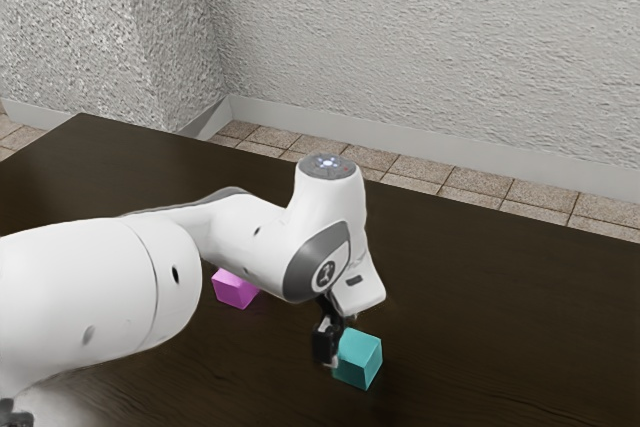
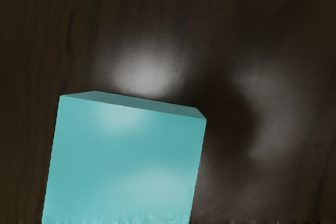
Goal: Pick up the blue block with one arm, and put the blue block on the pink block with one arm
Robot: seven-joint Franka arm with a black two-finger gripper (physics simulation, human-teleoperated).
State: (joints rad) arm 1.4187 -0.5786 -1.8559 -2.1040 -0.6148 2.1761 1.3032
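Observation:
The blue block [image 1: 358, 360], a teal-blue cube, rests on the dark wooden table [image 1: 480, 277] near its front edge. My gripper [image 1: 332, 349] is down at the block's side toward the exterior view's left, level with its upper half. In the wrist view the blue block [image 2: 123, 163] looms large just under my hand, with its top face and one side showing. The pink block [image 1: 236, 289] lies on the table a short way toward the exterior view's left of the blue block, partly hidden behind my arm [image 1: 250, 247].
My white arm covers the table's front-left part in the exterior view. A textured grey wall [image 1: 420, 37] and a strip of tiled floor [image 1: 480, 185] lie beyond the table's far edge.

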